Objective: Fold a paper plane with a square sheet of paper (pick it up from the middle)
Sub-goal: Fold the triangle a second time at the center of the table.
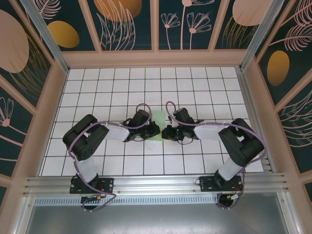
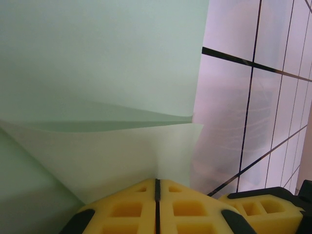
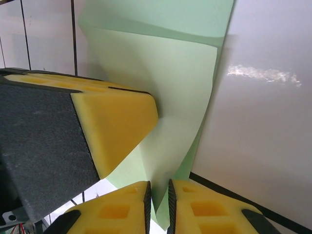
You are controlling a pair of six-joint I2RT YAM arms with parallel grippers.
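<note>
The two arms reach toward each other over the middle of the white tiled bench [image 1: 122, 83], and between their tips lies the square sheet of paper [image 1: 159, 119], pale mint-green. In the top view much of it shows, behind, between and in front of the left pincer [image 1: 155, 130] and the right pincer [image 1: 167, 132], which stand very near to each other.

In the left wrist view, the left pincer [image 2: 157, 183] is pressed together, and its yellow pads meet on a raised flap of the sheet [image 2: 97, 73]. This flap stands up from the rest of the paper, which spreads flat behind it, with a shaded gap between the two layers. At the lower right corner one yellow pad of the other arm shows [image 2: 263, 207].

In the right wrist view, the right pincer [image 3: 158, 187] is partly open, with a thin lifted edge of the sheet [image 3: 170, 97] between its yellow pads. The paper rises from there in a bent, partly folded form. A yellow pad of the left pincer [image 3: 114, 126] touches the paper from the left side.
</note>
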